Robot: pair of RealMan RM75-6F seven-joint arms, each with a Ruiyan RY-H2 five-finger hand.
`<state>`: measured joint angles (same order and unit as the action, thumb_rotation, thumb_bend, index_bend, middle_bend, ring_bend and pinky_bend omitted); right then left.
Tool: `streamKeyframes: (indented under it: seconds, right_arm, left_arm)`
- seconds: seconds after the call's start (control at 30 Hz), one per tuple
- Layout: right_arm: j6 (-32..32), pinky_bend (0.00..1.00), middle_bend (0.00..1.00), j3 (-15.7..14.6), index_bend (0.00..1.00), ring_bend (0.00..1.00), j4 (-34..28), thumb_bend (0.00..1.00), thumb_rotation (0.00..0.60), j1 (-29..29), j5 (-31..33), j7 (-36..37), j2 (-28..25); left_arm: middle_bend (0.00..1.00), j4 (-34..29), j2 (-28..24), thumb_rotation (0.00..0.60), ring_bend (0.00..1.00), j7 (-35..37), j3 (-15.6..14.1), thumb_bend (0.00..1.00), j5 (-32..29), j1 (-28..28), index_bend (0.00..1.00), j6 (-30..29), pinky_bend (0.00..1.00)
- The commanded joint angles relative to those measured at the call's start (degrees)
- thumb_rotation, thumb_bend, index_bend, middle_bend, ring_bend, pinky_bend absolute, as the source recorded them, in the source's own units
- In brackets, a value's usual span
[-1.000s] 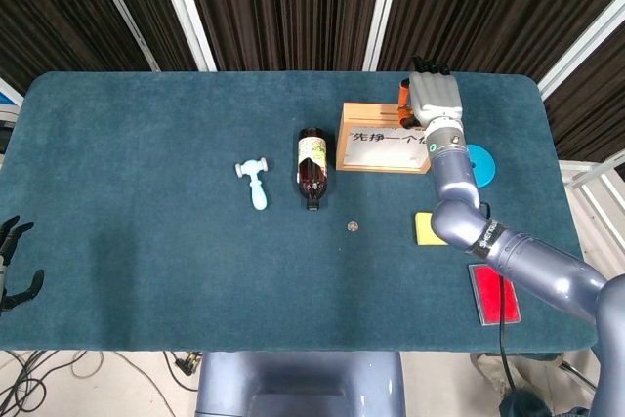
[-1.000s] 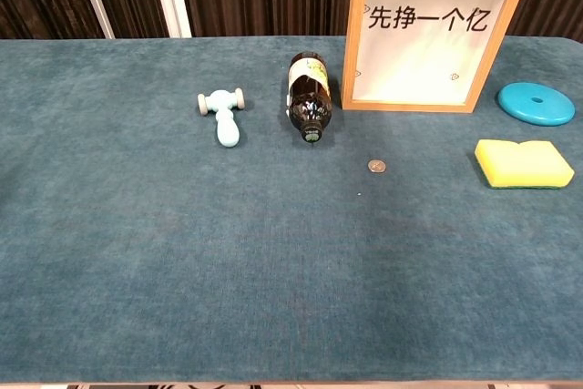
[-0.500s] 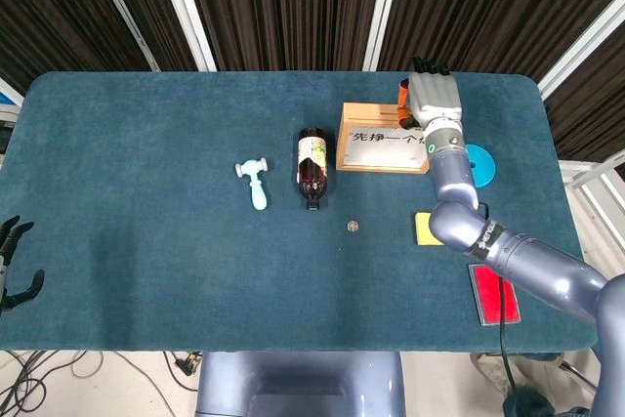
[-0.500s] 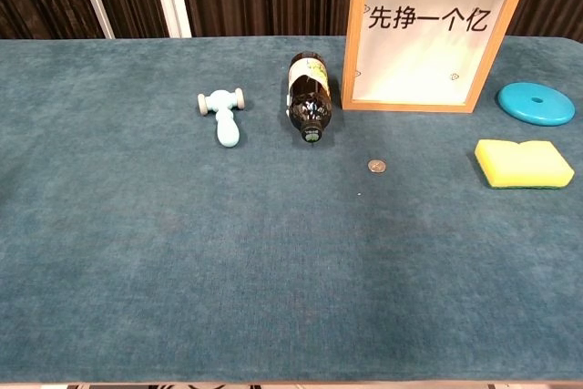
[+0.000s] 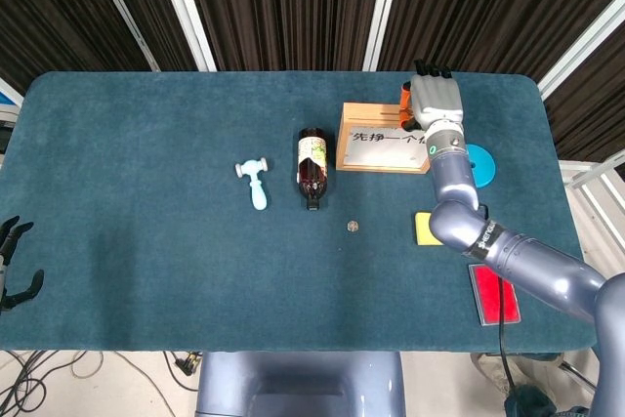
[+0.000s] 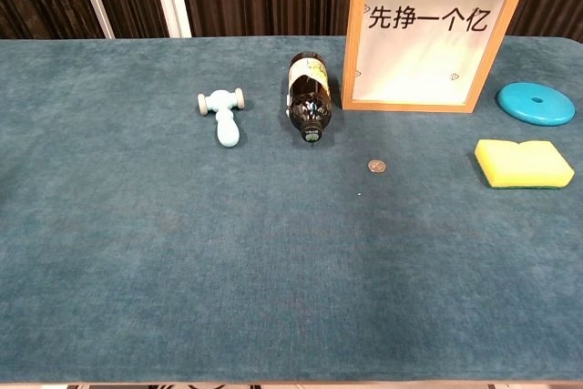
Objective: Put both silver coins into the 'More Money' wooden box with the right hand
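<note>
My right hand (image 5: 436, 100) hangs over the far right top of the wooden box (image 6: 425, 34); what it holds I cannot tell. One small silver coin (image 6: 376, 166) lies flat on the bench (image 6: 182, 271), nearer me, left of my hand. A brown bottle (image 6: 308, 96) lies left of the box. My left hand (image 5: 12, 266) hovers over the bench's left side, fingers apart.

The right hand (image 5: 436, 100) is covering the far right end of the box (image 6: 426, 34), so its fingers and an orange thing at them are only partly showing; in the chest view only an orange tip is peeking over the box's top edge. The left hand (image 5: 12, 266) is being cut off by the head view's left edge, and its grip is not telling. The coin (image 6: 376, 166) is showing too small for detail, and the box's opening is lying out of sight.
</note>
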<state>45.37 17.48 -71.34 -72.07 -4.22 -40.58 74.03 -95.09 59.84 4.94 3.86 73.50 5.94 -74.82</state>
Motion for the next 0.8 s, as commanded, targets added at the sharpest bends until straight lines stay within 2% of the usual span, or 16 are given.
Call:
streamKeyframes:
  seconds: [0.03, 0.2, 0.47, 0.8]
  right_arm:
    - [0.02, 0.00, 0.04, -0.20, 0.73, 0.00, 0.10, 0.59, 0.600, -0.01, 0.04, -0.13, 0.13]
    - [-0.16, 0.00, 0.04, -0.25, 0.72, 0.00, 0.60, 0.59, 0.600, 0.06, 0.14, 0.07, 0.38]
    - [-0.68, 0.00, 0.03, -0.52, 0.57, 0.00, 0.47, 0.59, 0.600, 0.11, 0.14, -0.05, 0.17]
    - [-0.79, 0.00, 0.02, -0.76, 0.50, 0.00, -0.88, 0.59, 0.600, 0.07, 0.22, -0.20, -0.75]
  left_arm:
    - [0.00, 0.00, -0.02, 0.600, 0.00, -0.08, -0.01, 0.40, -0.04, 0.03, 0.14, 0.09, 0.02]
    - [0.00, -0.07, -0.08, 0.600, 0.00, -0.11, 0.02, 0.40, -0.22, 0.02, 0.14, 0.13, 0.02]
    - [0.00, -0.24, -0.16, 0.600, 0.00, -0.19, 0.05, 0.40, -0.49, 0.01, 0.14, 0.26, 0.02]
    - [0.00, -0.28, -0.22, 0.600, 0.00, 0.01, 0.08, 0.40, -0.69, 0.04, 0.14, 0.48, 0.02]
